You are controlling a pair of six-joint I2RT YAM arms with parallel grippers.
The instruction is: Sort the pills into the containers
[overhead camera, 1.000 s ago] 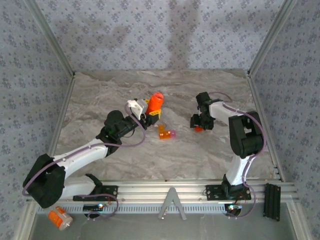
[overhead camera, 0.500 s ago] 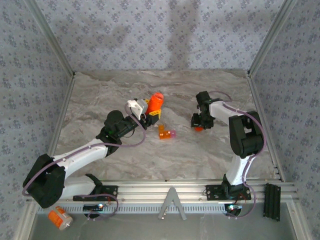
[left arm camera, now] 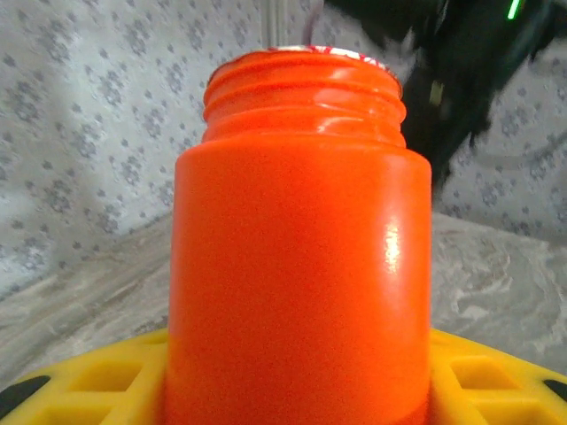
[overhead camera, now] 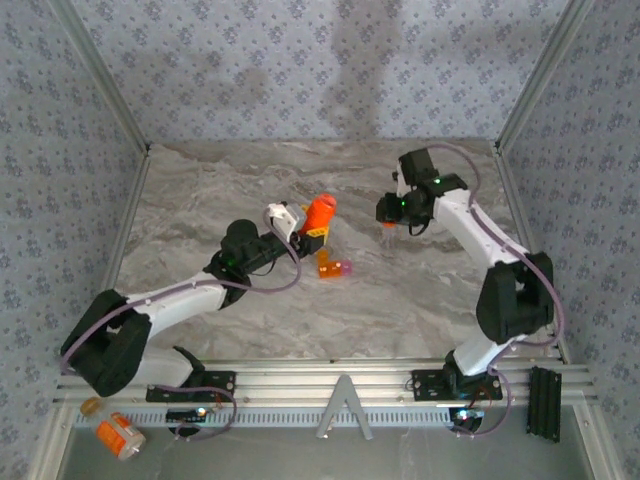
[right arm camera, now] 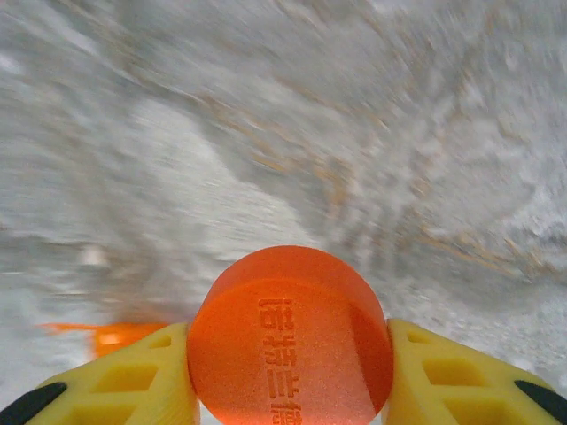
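My left gripper is shut on the small orange pill bottle, held tilted above the table's middle. In the left wrist view the bottle stands between the yellow fingers, its threaded mouth uncapped. My right gripper hangs above the table to the right of the bottle, shut on the round orange cap, which sits flat between its yellow fingers. The tiny orange box with a pink end lies on the table just below the bottle. The pills are out of view.
The marble table is fenced by metal rails and patterned walls. A clear bottle with an orange label lies off the table at the bottom left. The right arm's dark body looms behind the bottle in the left wrist view.
The right gripper closed on the cap on the table, then lifted it up and toward the back. The left arm shifted the bottle slightly to the right.
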